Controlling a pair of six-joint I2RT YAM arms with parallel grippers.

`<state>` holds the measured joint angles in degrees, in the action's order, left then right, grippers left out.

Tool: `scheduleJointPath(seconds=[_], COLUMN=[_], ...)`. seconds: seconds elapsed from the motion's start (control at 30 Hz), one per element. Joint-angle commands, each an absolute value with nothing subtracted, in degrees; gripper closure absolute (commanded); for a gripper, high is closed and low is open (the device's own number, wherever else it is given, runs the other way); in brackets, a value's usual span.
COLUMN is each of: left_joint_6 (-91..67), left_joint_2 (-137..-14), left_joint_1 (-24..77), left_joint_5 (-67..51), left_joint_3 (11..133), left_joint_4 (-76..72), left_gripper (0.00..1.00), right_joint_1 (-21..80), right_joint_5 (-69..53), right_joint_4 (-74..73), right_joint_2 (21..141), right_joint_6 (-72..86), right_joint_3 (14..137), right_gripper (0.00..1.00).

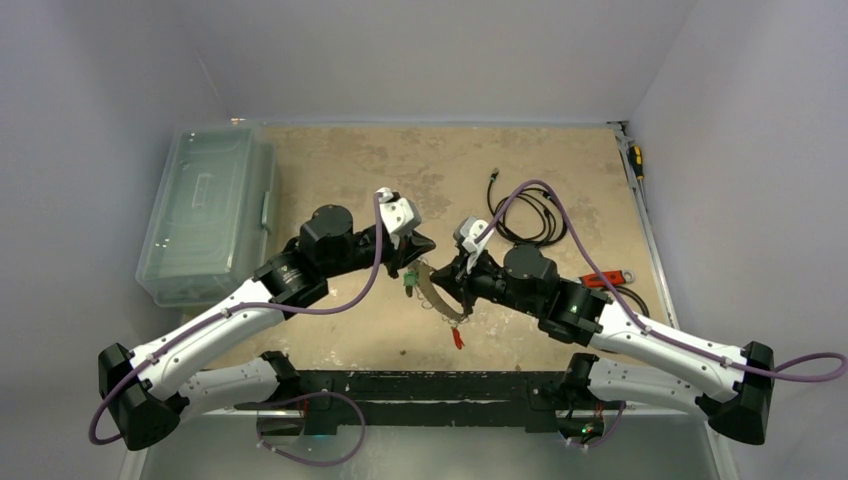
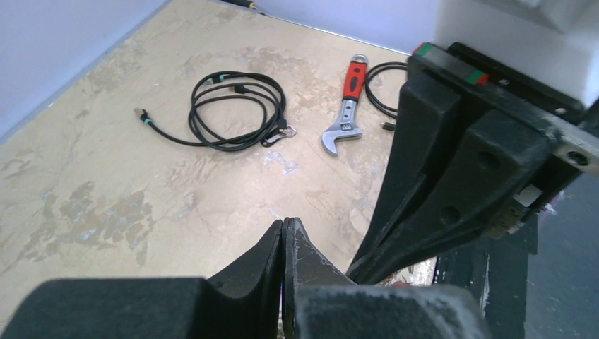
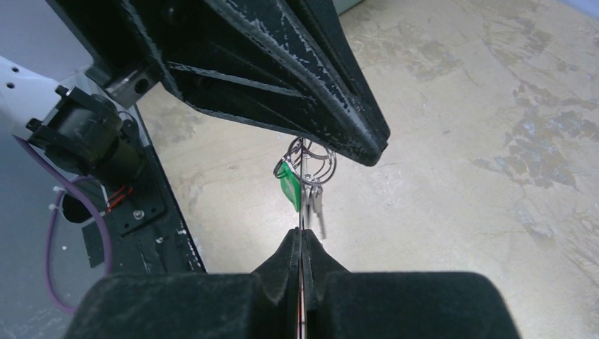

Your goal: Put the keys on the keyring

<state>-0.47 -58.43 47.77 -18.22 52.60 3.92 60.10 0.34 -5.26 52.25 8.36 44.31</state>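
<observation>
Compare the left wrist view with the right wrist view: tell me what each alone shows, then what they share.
Left wrist only: coiled black cable and red-handled silver wrench. Right wrist only: green-headed key on small wire rings, hanging beside the thin silver keyring, whose edge is pinched in the shut right tool. Both: worn tan tabletop and both black tools, the left tool shut too.

No text, label, brand, number or sign can be read.
Nothing legible is found on the red-handled silver adjustable wrench (image 2: 346,106), on the clear lidded plastic storage box (image 1: 205,215), or on the green plastic head of a small silver key (image 3: 288,185); any marks there are too small or blurred.
</observation>
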Motion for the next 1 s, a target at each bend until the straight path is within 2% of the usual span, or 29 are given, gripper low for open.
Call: scheduleJointPath(seconds=[0.0,0.1,0.23,0.27,0.43,0.47,0.57,0.7,0.8,0.87,0.97], left_joint_6=[-2.43,-3.81,-4.10,-3.86,-2.69,-2.64,-3.55,-9.40,-14.52,-16.57,-20.10], left_joint_2=[-56.96,-56.25,-56.15,-56.20,-57.20,-57.21,-57.62,-59.91,-62.39,-65.11,-70.31], left_joint_1=[47.84,47.85,47.82,47.81,47.81,47.86,47.82,47.80,47.72,47.64,47.51], left_joint_5=[-14.49,-15.17,-14.86,-14.21,-10.16,-8.89,-1.21,16.20,23.21,22.72,21.02], left_joint_3=[51.86,51.58,51.68,51.72,52.75,52.69,52.79,53.71,55.92,58.39,61.27], left_joint_4=[0.90,-1.18,-1.31,-1.05,2.61,2.71,3.41,7.03,12.82,18.06,25.86], left_gripper=[1.00,1.00,1.00,1.00,1.00,0.98,0.73,0.50,0.28,0.26,0.27], right_joint_1=[60.47,60.41,60.47,60.47,60.43,60.46,60.38,58.85,53.06,49.99,48.35], right_joint_5=[-1.21,-2.54,-2.07,-1.68,0.75,1.13,6.05,9.37,3.56,0.93,2.32], right_joint_4=[0.55,2.76,3.25,2.78,1.30,1.36,1.16,0.99,0.18,-3.03,-7.21], right_joint_2=[50.63,49.50,48.93,49.02,50.60,51.08,52.54,55.69,59.37,62.08,64.84], right_joint_6=[10.37,10.72,10.81,10.81,10.91,11.16,13.24,14.99,19.81,21.85,23.29], right_joint_3=[46.32,44.46,43.43,43.50,43.44,43.42,42.77,42.69,42.91,43.66,45.30], right_gripper=[0.86,0.79,0.93,0.93,0.78,0.76,0.58,0.40,0.36,0.36,0.36])
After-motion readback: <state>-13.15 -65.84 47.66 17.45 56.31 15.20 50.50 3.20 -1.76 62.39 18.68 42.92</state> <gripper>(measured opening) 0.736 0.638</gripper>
